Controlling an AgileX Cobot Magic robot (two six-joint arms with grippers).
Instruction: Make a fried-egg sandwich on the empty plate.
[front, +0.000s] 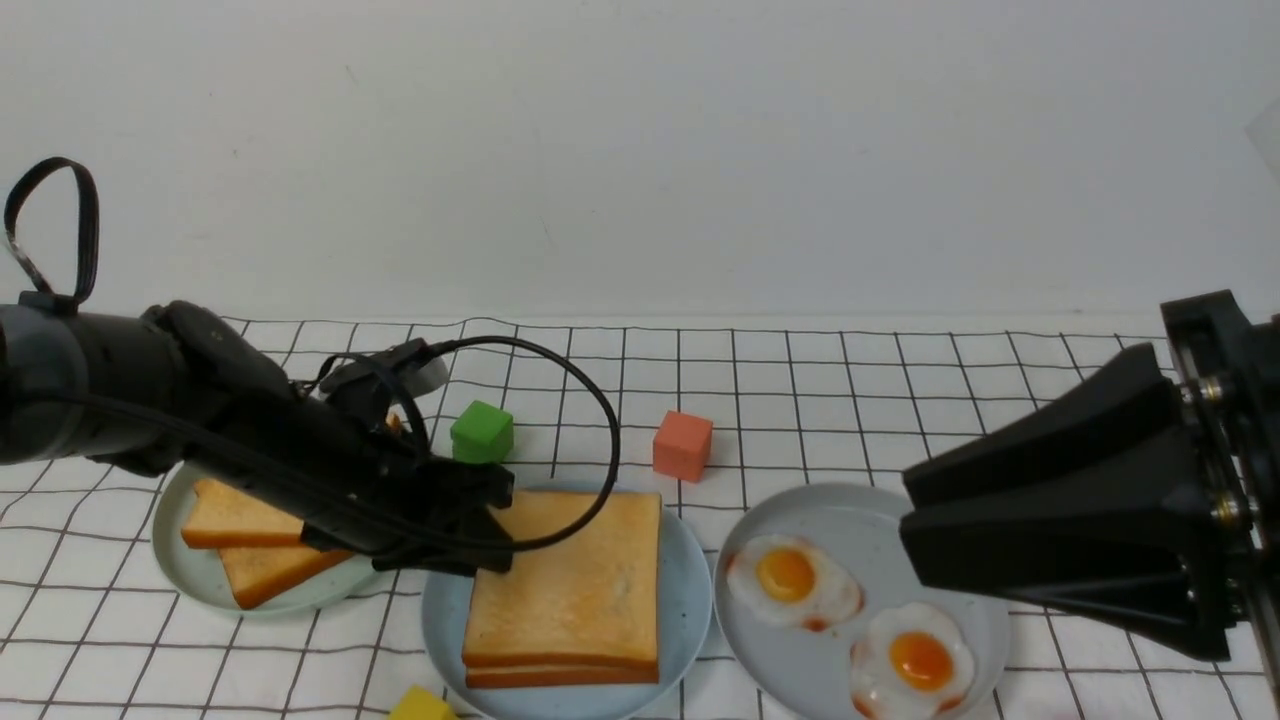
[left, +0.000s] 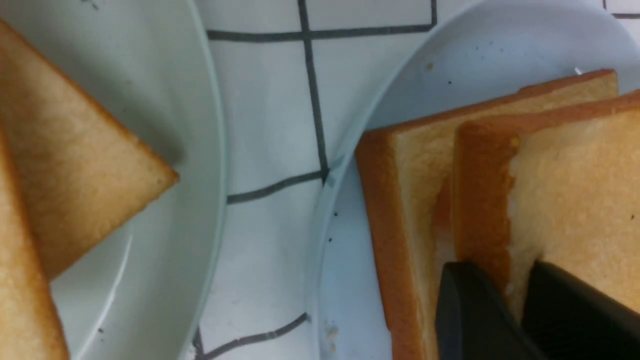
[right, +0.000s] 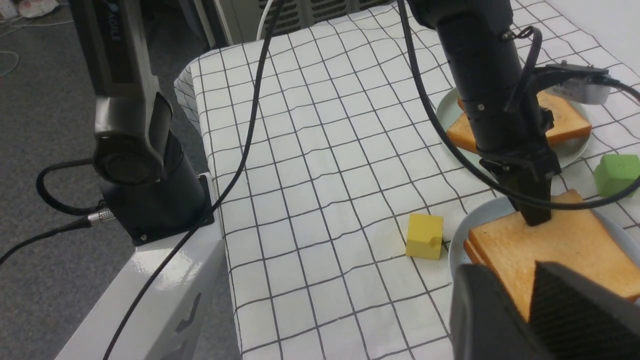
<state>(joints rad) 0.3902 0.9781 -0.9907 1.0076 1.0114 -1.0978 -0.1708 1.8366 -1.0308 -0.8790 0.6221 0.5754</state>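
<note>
There's one bit of writing to read, upper left of the right wrist view: white letters "AGILE" run down the grey arm column, and the top of the frame cuts off whatever comes above them.

At bottom centre of the front view, the fried-egg sandwich sits on the light blue plate. It's two square golden-brown toast slices with darker crusts, stacked nearly flush and filling most of the plate. The left wrist view gets in close: the top slice sits a touch back from the lower one's crust, and tiny dark speckles dot the plate. What lies between the slices can't be made out.

The left gripper is at the sandwich's upper-left corner. Its black fingers are close together, nipped on the edge of the top slice. The right gripper juts in from the right edge of the front view, above the grey plate, with its fingers slightly apart and holding nothing. Two fried eggs lie on that plate at lower right, their yolks bright orange.

Left of the sandwich, the pale green plate carries two loose toast slices, one lying across the other. A green cube and an orange-red cube stand behind the plates. A yellow cube peeks in at the bottom edge. Everything rests on the white checked cloth.
</note>
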